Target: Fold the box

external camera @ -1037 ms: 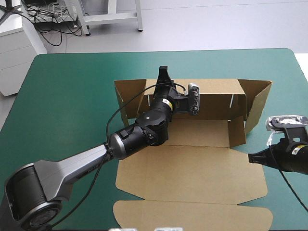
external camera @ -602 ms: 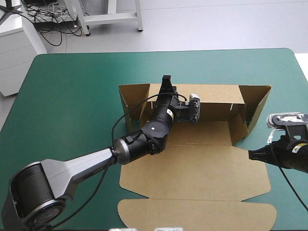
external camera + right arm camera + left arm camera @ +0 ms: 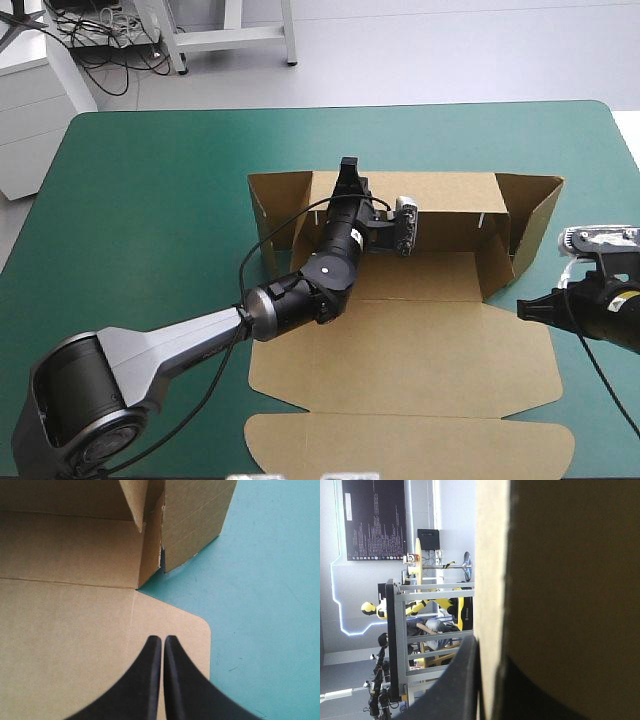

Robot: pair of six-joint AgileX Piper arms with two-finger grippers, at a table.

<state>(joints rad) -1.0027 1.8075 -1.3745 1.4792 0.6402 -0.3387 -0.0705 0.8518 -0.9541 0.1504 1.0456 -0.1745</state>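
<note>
A pale grey floor [image 3: 450, 50] is seen beyond the far edge of the teal-green table [image 3: 150, 200]. A white cabinet [image 3: 35, 120] is set off the table's far left corner. Farther from the table, black cables [image 3: 100, 40] are tangled beside white stand legs [image 3: 232, 38].

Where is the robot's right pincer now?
In the high view the right pincer is at the right of the table, shut, over a rounded flat corner of the box.

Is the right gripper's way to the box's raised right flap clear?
Probably yes: the right gripper, shut and empty, is at a corner of the flat panel; only bare board and cover lie before the flap.
</note>
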